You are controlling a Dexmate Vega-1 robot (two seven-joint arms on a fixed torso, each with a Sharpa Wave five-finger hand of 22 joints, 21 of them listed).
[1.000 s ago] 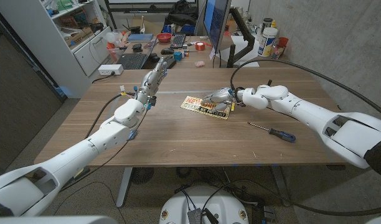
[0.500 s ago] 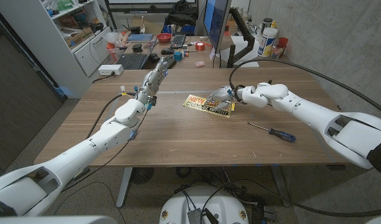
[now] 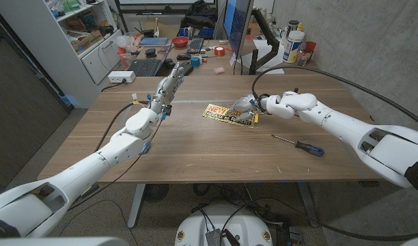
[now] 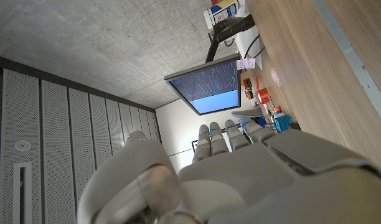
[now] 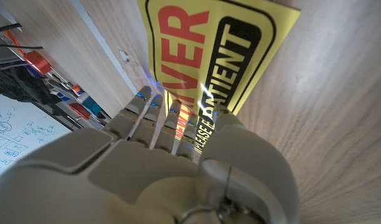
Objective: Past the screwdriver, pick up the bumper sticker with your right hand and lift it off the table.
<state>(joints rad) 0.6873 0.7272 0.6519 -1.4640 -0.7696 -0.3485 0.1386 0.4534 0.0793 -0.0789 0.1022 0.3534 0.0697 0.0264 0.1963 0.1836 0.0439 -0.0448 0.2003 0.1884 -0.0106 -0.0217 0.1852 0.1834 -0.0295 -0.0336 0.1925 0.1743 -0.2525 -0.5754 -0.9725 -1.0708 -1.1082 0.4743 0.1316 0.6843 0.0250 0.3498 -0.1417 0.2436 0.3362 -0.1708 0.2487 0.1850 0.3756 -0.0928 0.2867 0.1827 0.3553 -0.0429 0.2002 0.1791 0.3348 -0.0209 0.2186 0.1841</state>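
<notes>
The right hand (image 3: pixel 244 104) is closing over the sticker (image 3: pixel 226 113) at its right end, mid-tabletop beyond the screwdriver (image 3: pixel 300 144) lying toward the near right edge. The grasp isn't made yet; after it comes a clean lift. The left hand (image 3: pixel 169 85) waits, fingers extended, holding nothing.

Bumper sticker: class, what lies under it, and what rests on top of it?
The bumper sticker has the wooden table beneath it. The right hand is over its right end, fingers covering some print.
</notes>
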